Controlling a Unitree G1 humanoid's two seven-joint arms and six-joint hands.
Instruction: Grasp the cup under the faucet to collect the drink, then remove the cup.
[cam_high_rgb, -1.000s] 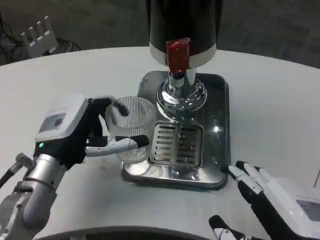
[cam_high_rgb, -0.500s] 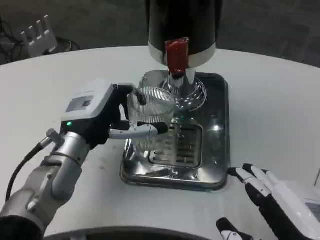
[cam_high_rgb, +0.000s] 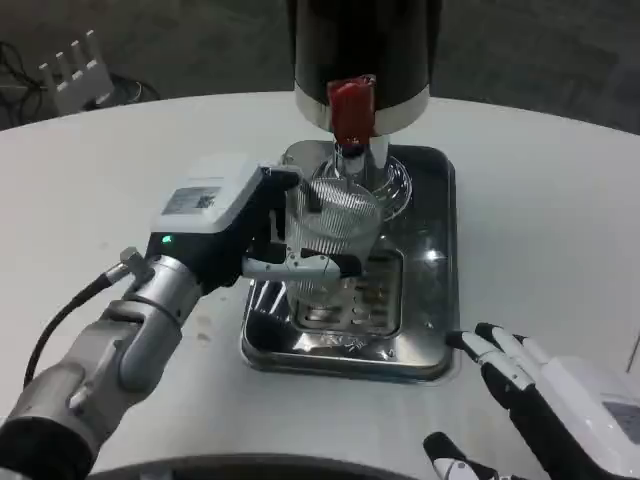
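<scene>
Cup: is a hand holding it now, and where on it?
Yes. The left hand grips the cup around its ribbed side wall, over the tray below the faucet. The right hand holds nothing.

White round table; steel drip tray on it, dispenser standing in tray.

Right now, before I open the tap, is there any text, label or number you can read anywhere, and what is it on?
None is readable.
Left robot hand: a label patch on its white back, print too blurred to read.
Right robot hand: a grey patch at the frame edge, illegible.
Dispenser: red tap lever, no visible text.
</scene>
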